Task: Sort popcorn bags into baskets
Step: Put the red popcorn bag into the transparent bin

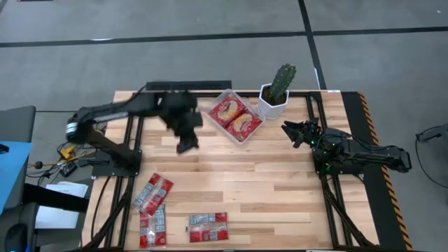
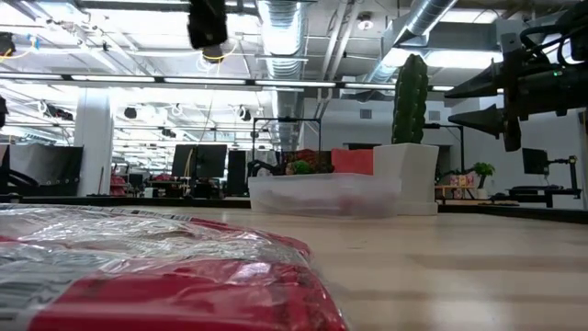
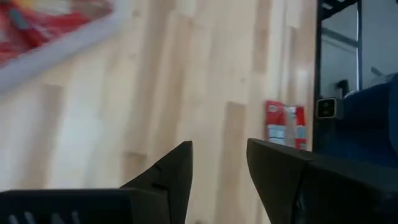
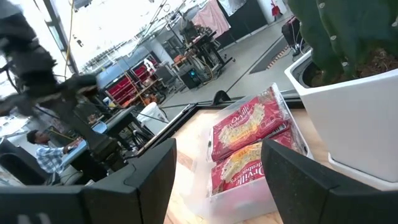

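Note:
The clear tub [image 1: 222, 99] stands at the table's far middle and holds two red popcorn bags [image 1: 235, 117] lying flat side by side; they also show in the right wrist view [image 4: 249, 140]. Three more bags lie flat near the table's near left edge [image 1: 152, 194], [image 1: 152, 228], [image 1: 208, 227]. My left gripper [image 1: 185, 145] hangs open and empty above the bare wood just left of the tub, its fingers apart in its wrist view [image 3: 219, 148]. My right gripper [image 1: 285, 127] is open and empty, raised to the right of the tub and pointing at it [image 4: 217, 149].
A white faceted pot with a green cactus [image 1: 276, 94] stands right beside the tub's right end, close to my right gripper. One bag [image 2: 156, 276] fills the near foreground of the low view. Bare wood [image 1: 245, 182] lies between the tub and the near bags.

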